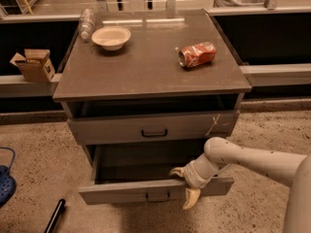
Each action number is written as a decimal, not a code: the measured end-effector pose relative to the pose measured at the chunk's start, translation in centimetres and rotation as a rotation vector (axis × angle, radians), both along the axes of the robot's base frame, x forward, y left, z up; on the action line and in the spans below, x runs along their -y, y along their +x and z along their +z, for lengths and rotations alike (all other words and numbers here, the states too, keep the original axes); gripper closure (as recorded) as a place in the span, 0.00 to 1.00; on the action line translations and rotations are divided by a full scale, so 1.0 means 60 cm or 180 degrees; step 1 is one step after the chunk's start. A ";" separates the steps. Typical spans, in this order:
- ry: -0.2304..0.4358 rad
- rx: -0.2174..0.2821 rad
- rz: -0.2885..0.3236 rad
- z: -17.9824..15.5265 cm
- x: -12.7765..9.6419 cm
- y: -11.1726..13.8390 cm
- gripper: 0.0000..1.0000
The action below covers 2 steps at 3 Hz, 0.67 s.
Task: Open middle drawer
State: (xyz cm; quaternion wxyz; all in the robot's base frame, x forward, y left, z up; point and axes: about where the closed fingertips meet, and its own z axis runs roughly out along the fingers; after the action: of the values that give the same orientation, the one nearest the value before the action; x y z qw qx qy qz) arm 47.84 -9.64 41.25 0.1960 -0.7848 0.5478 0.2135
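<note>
The middle drawer (121, 192) is a plain grey front with a small dark loop handle (158, 195). It stands pulled well out from the cabinet, low in the camera view, and its inside looks dark and empty. My gripper (184, 184) sits on the right part of its front panel's top edge. One finger (177, 172) hooks inside the drawer and the other (191, 199) hangs down the outside face. My pale arm reaches in from the lower right.
Above it, the wider grey drawer (112, 128) with a pale scratch (214, 124) is slightly out. On the cabinet top (141, 74) are a red can (197, 55), a bowl (112, 37) and a bottle (86, 22). A cardboard box (33, 64) is at the left, and a blue object (5, 184) and a black stick (54, 216) lie on the floor.
</note>
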 end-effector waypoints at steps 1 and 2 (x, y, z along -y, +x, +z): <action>-0.0063 -0.0102 -0.0116 -0.017 0.015 -0.028 0.38; -0.0203 -0.0121 -0.0164 0.010 0.042 -0.058 0.42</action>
State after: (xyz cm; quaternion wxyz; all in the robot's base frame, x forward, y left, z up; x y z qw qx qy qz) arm 44.36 -12.14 41.87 0.1658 -0.7721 0.5780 0.2056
